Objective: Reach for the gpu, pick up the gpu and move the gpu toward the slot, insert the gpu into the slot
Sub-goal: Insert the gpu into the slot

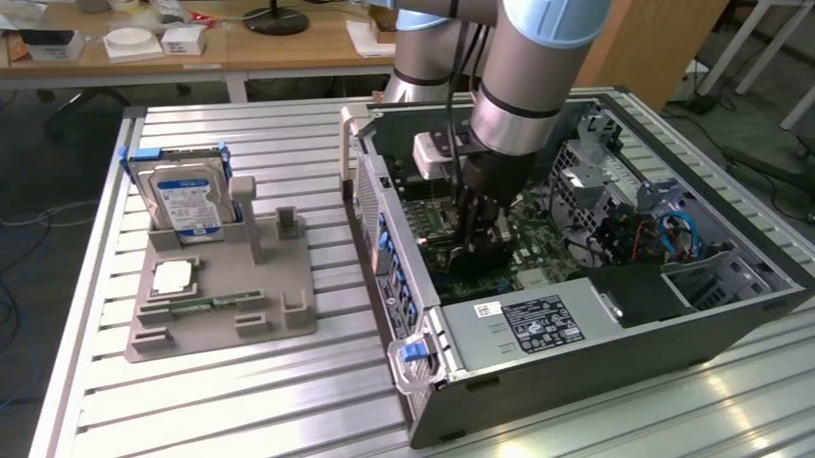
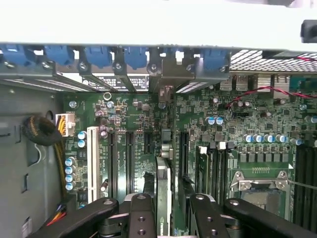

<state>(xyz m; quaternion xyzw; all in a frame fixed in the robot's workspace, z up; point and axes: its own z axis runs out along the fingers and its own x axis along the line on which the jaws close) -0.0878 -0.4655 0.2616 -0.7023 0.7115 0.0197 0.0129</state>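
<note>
Ribbed metal counter carries an open grey computer case; inside, the black hand is open around the thin upright gpu.

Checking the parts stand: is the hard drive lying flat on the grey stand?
No. The hard drive stands upright on its edge in the grey stand, label facing outward.
</note>
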